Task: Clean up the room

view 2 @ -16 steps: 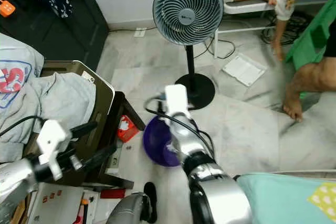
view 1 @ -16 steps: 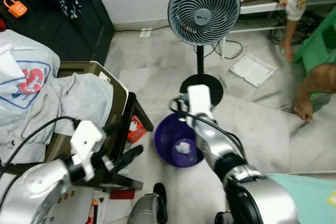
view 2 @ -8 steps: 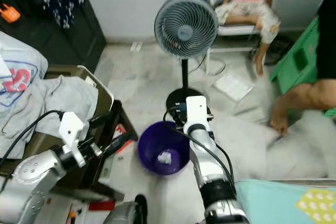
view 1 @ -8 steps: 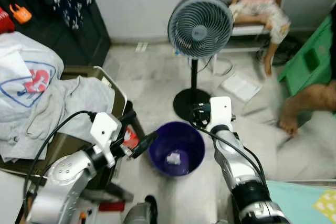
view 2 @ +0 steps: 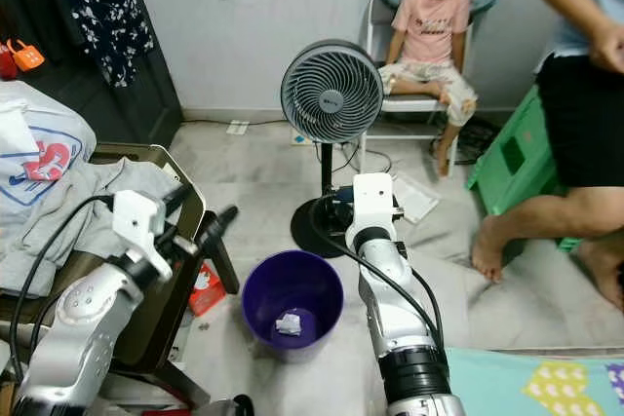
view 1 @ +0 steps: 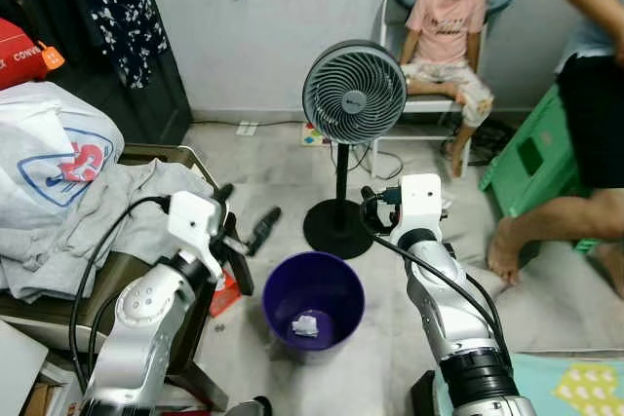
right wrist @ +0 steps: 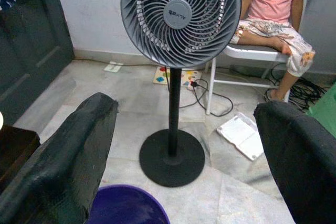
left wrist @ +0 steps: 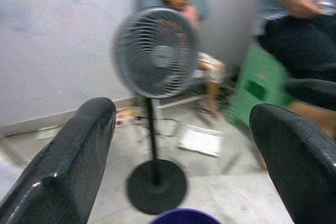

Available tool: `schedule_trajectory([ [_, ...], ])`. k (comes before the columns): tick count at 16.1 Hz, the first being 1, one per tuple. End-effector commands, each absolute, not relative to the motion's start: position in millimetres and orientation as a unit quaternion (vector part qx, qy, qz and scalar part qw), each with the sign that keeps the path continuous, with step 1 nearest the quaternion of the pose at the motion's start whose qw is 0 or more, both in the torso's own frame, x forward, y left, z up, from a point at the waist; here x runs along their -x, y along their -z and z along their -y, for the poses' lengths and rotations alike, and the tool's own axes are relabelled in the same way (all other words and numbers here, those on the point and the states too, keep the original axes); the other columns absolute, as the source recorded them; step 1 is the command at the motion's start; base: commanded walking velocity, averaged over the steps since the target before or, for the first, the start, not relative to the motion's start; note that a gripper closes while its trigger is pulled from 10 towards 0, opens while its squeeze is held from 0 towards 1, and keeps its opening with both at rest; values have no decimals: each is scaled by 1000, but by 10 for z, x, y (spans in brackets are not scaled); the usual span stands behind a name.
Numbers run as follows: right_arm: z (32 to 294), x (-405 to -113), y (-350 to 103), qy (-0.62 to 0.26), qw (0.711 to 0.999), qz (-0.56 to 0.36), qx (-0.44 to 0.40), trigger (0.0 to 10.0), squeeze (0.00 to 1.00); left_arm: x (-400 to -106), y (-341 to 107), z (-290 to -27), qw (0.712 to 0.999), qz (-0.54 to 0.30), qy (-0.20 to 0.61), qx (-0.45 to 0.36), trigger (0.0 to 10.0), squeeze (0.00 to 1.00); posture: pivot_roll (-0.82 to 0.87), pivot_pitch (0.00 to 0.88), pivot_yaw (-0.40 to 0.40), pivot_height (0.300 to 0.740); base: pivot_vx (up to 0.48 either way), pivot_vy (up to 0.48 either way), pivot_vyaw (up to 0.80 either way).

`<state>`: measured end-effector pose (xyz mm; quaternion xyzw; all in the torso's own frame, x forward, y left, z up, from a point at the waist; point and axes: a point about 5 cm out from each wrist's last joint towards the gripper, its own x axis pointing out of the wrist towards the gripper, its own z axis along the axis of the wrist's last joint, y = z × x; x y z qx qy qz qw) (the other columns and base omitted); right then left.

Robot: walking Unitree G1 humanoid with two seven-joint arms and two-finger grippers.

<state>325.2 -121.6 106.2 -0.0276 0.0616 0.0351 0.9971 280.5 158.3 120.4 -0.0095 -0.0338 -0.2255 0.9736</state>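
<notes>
Bin: purple bin stood on the pale marble floor, round, smooth-walled plastic, open at the top.
Bin contents: one small crumpled white scrap of paper lay on the bin's bottom.
Fan: grey pedestal fan rose just behind the bin, with a round ribbed grille, a thin black pole and a flat black disc base.
Left gripper: hung in the air beside the bin, toward the chair; its two long black fingers were spread wide apart, holding and touching nothing.
Right gripper: was raised to the right of the bin, facing the fan; its padded black fingers were likewise wide apart and empty.
Clothes: soft, crumpled grey clothes were heaped on an olive chair beside the bin, with a white printed bag on top.
Booklet: flat white booklet lay on the floor beyond the fan's base.
People: a child sat on a white-framed chair behind the fan; another person stood next to a green plastic stool, well apart from the bin.
</notes>
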Motion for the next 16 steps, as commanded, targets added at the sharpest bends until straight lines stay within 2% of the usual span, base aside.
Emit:
schedule_trajectory([
  [1, 1297, -3254, -1087, -23, 998, -59, 26, 10000, 769, -2837, -1185, -1704, 984, 36, 173, 3, 10000, 0, -33, 0, 34, 740, 0, 0, 0],
  [2, 1329, -3267, -1085, -19, 998, -59, 29, 10000, 1000, -2851, -1166, -1754, 989, 34, 145, 11, 10000, 0, -33, 0, 32, 740, 0, 0, 0],
  [4, 1352, -3294, -1111, -14, 998, -54, 37, 10000, 1000, -2877, -1135, -1847, 994, 34, 96, 31, 10000, 0, -37, 0, 31, 740, 0, 0, 0],
  [6, 1361, -3304, -1121, -12, 998, -51, 39, 10000, 1000, -2902, -1110, -1865, 995, 32, 82, 39, 10000, 0, -39, 0, 33, 740, 0, 0, 0],
  [7, 1373, -3297, -1120, -9, 998, -50, 40, 10000, 882, -2919, -1099, -1852, 995, 32, 81, 46, 10000, 0, -46, 0, 33, 740, 0, 0, 0],
  [8, 1387, -3290, -1120, -6, 998, -49, 37, 10000, 882, -2930, -1093, -1841, 995, 34, 78, 48, 10000, 0, -47, 0, 33, 740, 0, 0, 0],
  [9, 1397, -3284, -1118, -5, 998, -47, 33, 10000, 976, -2935, -1086, -1825, 995, 34, 78, 51, 10000, 0, -48, 0, 32, 740, 0, 0, 0],
  [12, 1413, -3263, -1115, -4, 998, -42, 39, 10000, 1000, -2931, -1070, -1758, 994, 33, 90, 61, 10000, 0, -48, 0, 27, 740, 0, 0, 0],
  [13, 1396, -3271, -1141, -9, 998, -32, 49, 10000, 827, -2936, -1062, -1739, 993, 32, 96, 60, 10000, 0, -53, 0, 28, 740, 0, 0, 0],
  [14, 1368, -3282, -1170, -21, 998, -22, 52, 10000, 0, -2945, -1058, -1720, 993, 32, 101, 60, 10000, 0, -57, 0, 27, 740, 0, 0, 0],
  [16, 1351, -3283, -1196, -26, 998, -15, 60, 10000, 0, -2956, -1067, -1671, 991, 34, 111, 64, 10000, 0, -59, 0, 24, 740, 0, 0, 0],
])
